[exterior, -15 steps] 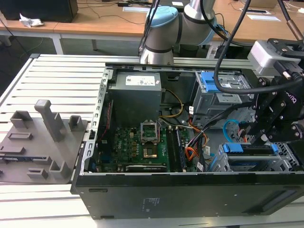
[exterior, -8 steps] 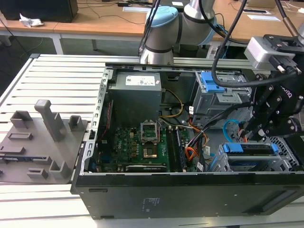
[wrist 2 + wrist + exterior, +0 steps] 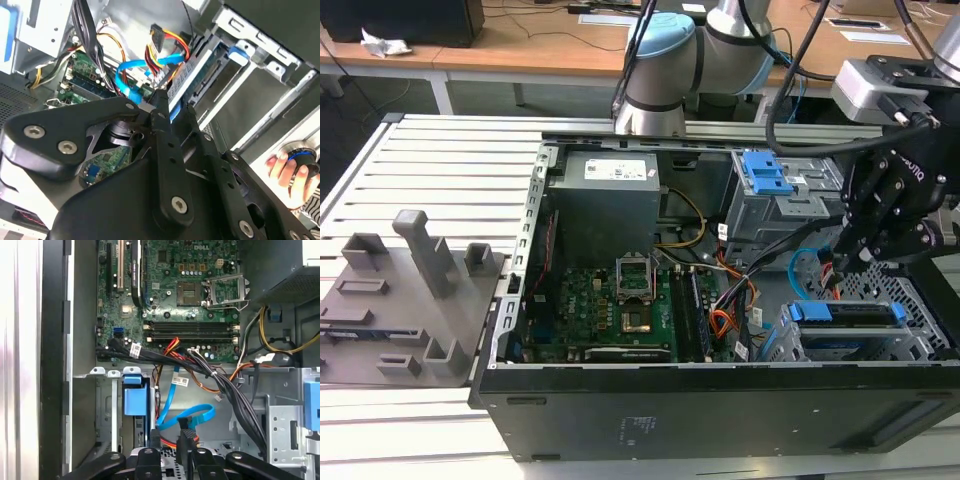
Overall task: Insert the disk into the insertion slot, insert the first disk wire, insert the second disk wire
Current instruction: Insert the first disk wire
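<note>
The disk [image 3: 848,313] in its blue carrier sits inside the insertion slot [image 3: 912,335], the low perforated cage at the case's front corner on the exterior view's right. My gripper [image 3: 838,262] hangs just above the disk's inner end. In the first wrist view my gripper [image 3: 185,441] is closing on the dark plug of the second disk wire [image 3: 197,415], whose light-blue loop lies beside the carrier's blue tab [image 3: 136,395]. The first disk wire [image 3: 167,442], orange-red, runs close under that loop. The second wrist view has the light-blue wire [image 3: 131,75] just past my gripper [image 3: 160,102].
A taller grey cage with blue latches [image 3: 767,175] stands behind the slot. Black and orange cable bundles [image 3: 725,320] cross between motherboard [image 3: 610,300] and cages. A grey fixture block [image 3: 415,300] lies left of the case. A person's hand [image 3: 286,172] holds a blue-black knob outside the case.
</note>
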